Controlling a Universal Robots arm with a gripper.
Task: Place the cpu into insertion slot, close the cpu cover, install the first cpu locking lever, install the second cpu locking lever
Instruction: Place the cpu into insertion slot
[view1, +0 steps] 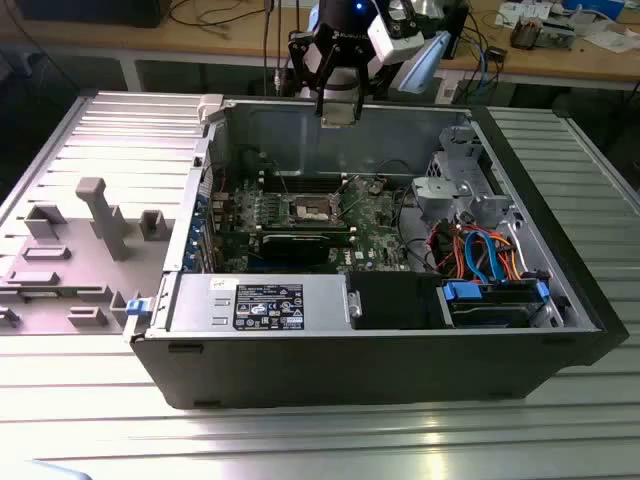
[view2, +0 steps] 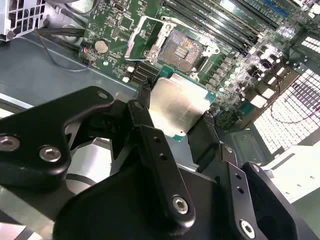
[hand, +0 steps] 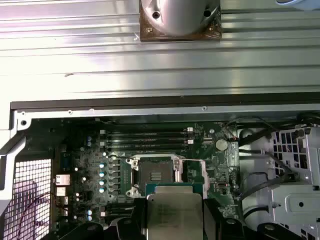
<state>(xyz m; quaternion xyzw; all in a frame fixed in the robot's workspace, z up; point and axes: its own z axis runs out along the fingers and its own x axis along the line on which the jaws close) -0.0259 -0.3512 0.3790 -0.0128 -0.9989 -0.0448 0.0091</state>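
End effector (view2: 176, 110): pinching cpu (view2: 172, 100) by opposite edges.
Insertion slot (view2: 182, 50): uncovered, ahead of and below cpu, apart.
Alignment: edges roughly parallel.

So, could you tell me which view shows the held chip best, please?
The second wrist view: the chip, clamped in the gripper, shows most of its silvery face. The first wrist view shows part of that face. In the exterior view it is too small to tell.

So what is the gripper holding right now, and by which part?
The cpu, clamped at two opposite side edges by the gripper.
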